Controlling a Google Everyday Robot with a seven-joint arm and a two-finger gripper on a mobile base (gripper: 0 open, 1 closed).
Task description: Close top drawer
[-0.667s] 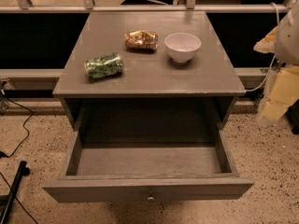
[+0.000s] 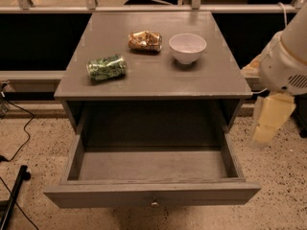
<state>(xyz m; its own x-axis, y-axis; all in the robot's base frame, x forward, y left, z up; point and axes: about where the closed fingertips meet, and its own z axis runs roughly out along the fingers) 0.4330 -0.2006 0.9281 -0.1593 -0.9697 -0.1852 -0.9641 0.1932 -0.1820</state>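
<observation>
The top drawer of the grey wooden cabinet is pulled far out towards the camera. It is a broad shallow box with an empty inside and one small metal knob at the middle of its front panel. My gripper hangs pointing down at the right, beside the drawer's right side wall and apart from it. It holds nothing that I can see. The white arm above it reaches in from the right edge.
On the cabinet top lie a green crushed can, a brown crushed can and a white bowl. A dark rail and windows run behind. Black cables and a stand leg lie on the speckled floor at left.
The arm and gripper have moved a little down and to the left, closer to the drawer's right side. The drawer stays open as before.
</observation>
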